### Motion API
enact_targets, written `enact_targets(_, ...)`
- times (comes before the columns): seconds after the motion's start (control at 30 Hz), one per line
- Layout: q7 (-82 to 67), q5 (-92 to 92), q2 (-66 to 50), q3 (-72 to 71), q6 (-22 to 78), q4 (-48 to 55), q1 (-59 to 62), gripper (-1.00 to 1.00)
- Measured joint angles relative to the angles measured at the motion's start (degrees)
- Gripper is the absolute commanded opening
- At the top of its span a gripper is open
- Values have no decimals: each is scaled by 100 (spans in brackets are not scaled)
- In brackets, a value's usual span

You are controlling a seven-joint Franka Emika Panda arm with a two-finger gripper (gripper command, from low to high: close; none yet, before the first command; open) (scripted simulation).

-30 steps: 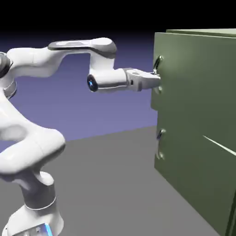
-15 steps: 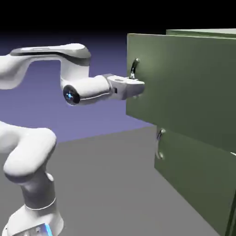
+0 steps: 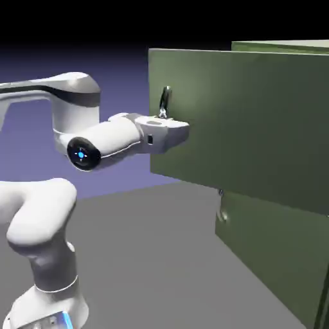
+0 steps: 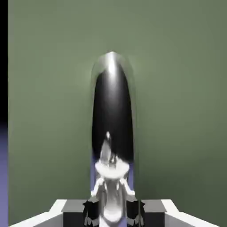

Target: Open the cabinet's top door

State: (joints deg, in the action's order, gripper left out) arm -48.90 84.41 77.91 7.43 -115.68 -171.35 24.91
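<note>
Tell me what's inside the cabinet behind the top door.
Nothing inside shows. The top door has swung out from the cabinet, with the gripper shut on its handle, but the panel itself hides the interior from both views.

A plain grey floor [image 3: 148,257] fills the lower part of the exterior view, smooth and unmarked, with soft shading across it. Behind the floor's far edge rises a blue-violet backdrop [image 3: 115,71], paler just above that edge and darkening to near black at the top. In the hand view, a narrow strip of the same backdrop [image 4: 3,168] shows along the left edge.
</note>
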Motion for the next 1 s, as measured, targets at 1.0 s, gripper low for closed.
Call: enact_targets(1.0, -663, -4579, -2684, 6047, 5023, 4250, -2917, -100)
